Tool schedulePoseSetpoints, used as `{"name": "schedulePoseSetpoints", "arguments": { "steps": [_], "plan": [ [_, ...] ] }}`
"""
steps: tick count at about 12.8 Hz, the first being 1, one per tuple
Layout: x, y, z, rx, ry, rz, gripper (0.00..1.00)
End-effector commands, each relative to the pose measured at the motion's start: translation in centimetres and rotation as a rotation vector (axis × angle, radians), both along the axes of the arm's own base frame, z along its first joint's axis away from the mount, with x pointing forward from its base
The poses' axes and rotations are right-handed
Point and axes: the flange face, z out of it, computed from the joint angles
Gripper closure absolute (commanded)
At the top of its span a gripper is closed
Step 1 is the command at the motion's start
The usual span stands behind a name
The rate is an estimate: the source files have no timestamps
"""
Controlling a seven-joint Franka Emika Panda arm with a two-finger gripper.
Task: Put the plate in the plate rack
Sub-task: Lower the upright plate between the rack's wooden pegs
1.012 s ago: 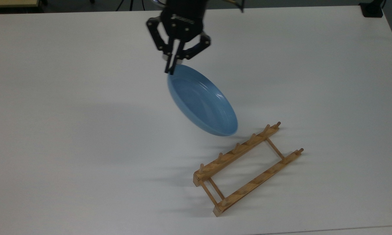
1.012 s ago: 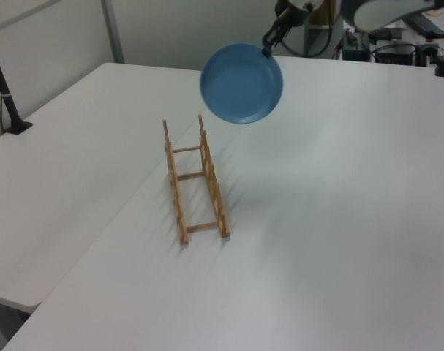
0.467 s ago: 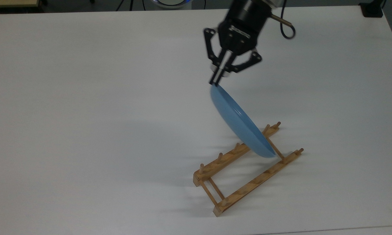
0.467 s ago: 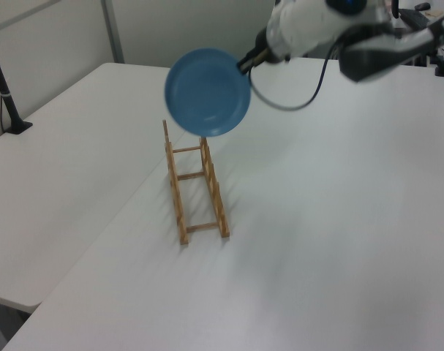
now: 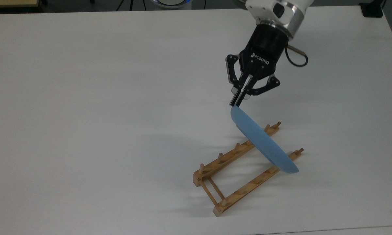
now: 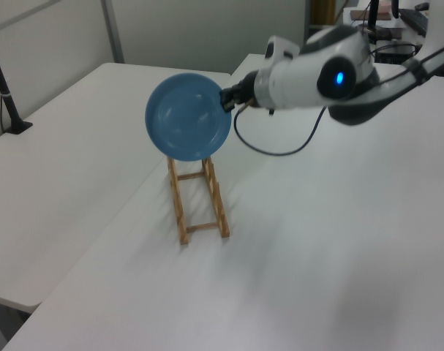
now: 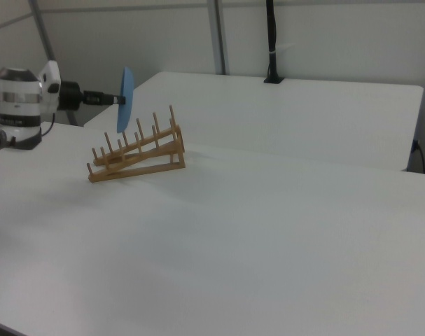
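The light-blue plate [image 5: 263, 140] hangs on edge, upright, over the end of the plate rack [image 5: 238, 195] that lies toward the top view's right. My gripper [image 5: 236, 103] is shut on the plate's side rim. In the left view the plate [image 6: 189, 117] faces the camera and covers the far end of the rack [image 6: 200, 212], with the gripper [image 6: 225, 99] at the plate's right edge. In the right view the plate [image 7: 124, 99] shows edge-on just above the pegs of the wooden rack [image 7: 138, 154], held by the gripper [image 7: 114, 99]. Whether the plate touches the rack I cannot tell.
The rack lies on a wide white table [image 5: 85, 114]. A black clamp post [image 6: 6, 95] stands at the table's far left edge in the left view, and shows as a post [image 7: 272, 42] at the back in the right view. A black block [image 5: 372, 9] sits at the top view's upper right corner.
The gripper has carried the plate down and toward the top view's right, from beside the rack to over its end. The plate has turned from tilted open-face to nearly edge-on.
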Motion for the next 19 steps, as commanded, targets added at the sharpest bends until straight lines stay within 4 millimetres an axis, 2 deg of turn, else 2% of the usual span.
{"name": "schedulePoseSetpoints", "arguments": {
  "steps": [1, 3, 8, 12, 16, 18, 19],
  "plan": [
    [0.3, 1.3, -2.7, -0.036, -0.117, -0.031, 1.0],
    [0.2, 1.8, -3.5, -0.042, -0.171, -0.036, 1.0],
    [0.0, 2.5, -5.7, -0.08, -0.166, -0.041, 1.0],
    [-0.1, 2.3, -7.2, -0.095, -0.188, -0.048, 1.0],
    [0.0, 2.2, -9.8, -0.113, -0.157, -0.046, 1.0],
    [0.0, 2.3, -10.2, -0.116, -0.151, -0.043, 1.0],
    [0.0, 2.3, -10.2, -0.111, -0.151, -0.047, 0.73]
  ]
}}
